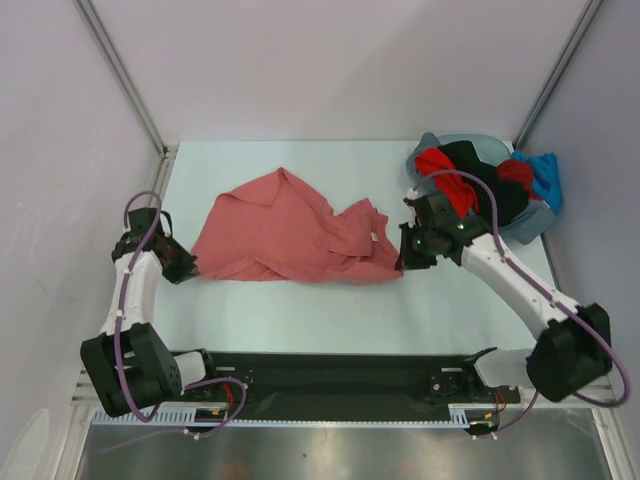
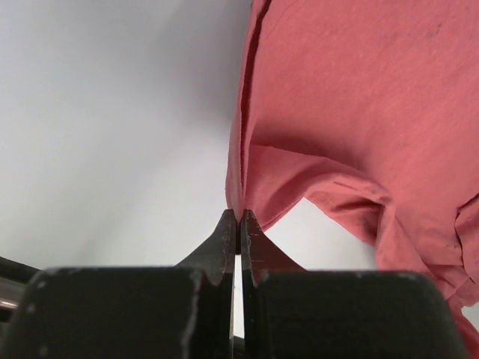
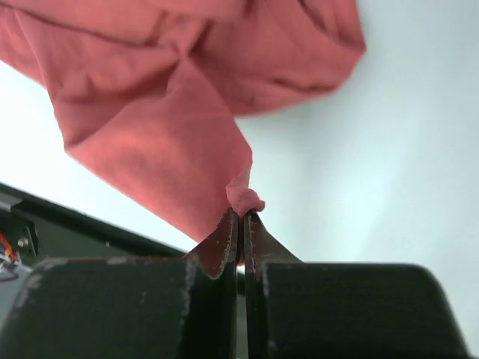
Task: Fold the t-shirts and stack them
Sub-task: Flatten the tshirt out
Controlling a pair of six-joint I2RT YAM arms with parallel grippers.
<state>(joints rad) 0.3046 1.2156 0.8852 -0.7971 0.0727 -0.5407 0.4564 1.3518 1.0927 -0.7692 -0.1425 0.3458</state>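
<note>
Step, as I read it: spread the salmon-red tee [image 1: 290,235] flat before the 1st fold.

How to do it well, imo:
- Lift both ends together and pull apart evenly till the wrinkles go.
- Lay it down w/o slack.
- Right pinch looks shallow, so it could slip under a hard pull. Go gentle or re-grip deeper.
- Mind the right arm vs the basin [image 1: 465,138] close behind it.

Positions:
- left fingers [image 2: 232,224] are closed tight, tips meeting the tee's left edge. Cloth looks nipped betw them.
- right fingers [image 3: 232,224] are closed on a small bunched nub at the tee's right corner.
- The tee lies crumpled mid-desk [image 1: 300,320], spanning betw the two pinches, w/ folds piled toward its right half.
- The other tees [image 1: 470,175] (red, black, blue) are heaped in the basin, back right.
</note>
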